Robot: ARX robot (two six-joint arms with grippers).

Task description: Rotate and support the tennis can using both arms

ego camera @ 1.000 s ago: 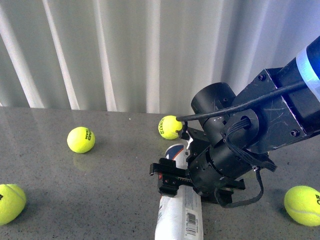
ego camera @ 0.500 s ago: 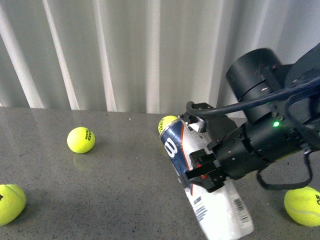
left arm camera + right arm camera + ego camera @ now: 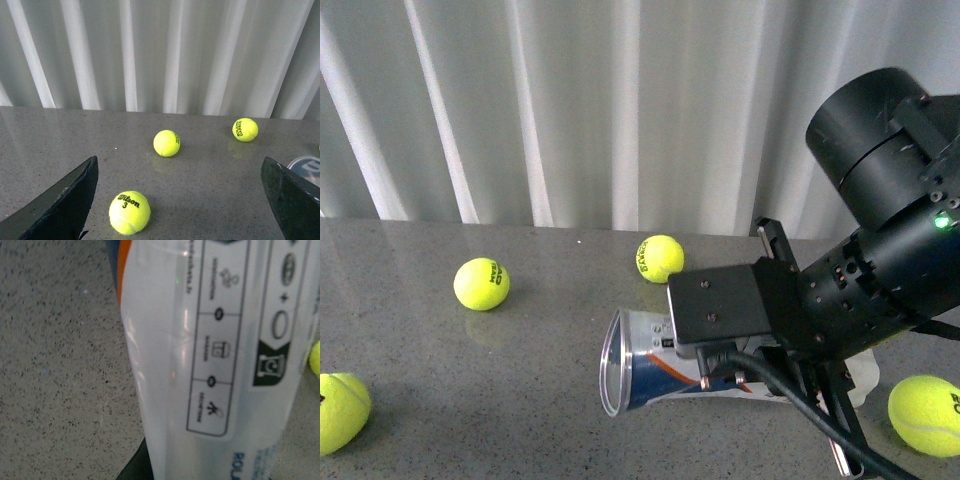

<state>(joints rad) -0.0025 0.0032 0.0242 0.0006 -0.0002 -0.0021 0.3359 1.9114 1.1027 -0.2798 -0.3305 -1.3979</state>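
Note:
The tennis can [image 3: 650, 365] lies nearly level just above the grey table, its clear rimmed end pointing left and its navy and orange label facing the camera. My right gripper [image 3: 725, 368] is shut on the tennis can's middle, mostly hidden behind the black wrist block. In the right wrist view the white label of the tennis can [image 3: 215, 365] fills the picture, with one dark finger [image 3: 134, 471] showing at its edge. My left gripper [image 3: 180, 210] is open, with only table and balls showing between its black fingers [image 3: 65, 202]. An edge of the tennis can [image 3: 307, 164] shows beside one finger. The left arm is out of the front view.
Yellow-green tennis balls lie on the speckled table [image 3: 520, 400]: one at mid left [image 3: 482, 283], one at the back [image 3: 660, 257], one at the near left edge [image 3: 338, 408], one at the near right [image 3: 925, 410]. A white pleated curtain [image 3: 570, 110] closes off the back.
The right arm has swung the can from pointing away, through a tilt, to lying crosswise with its clear end to the left. The wrist has rolled over and the arm has shifted right.

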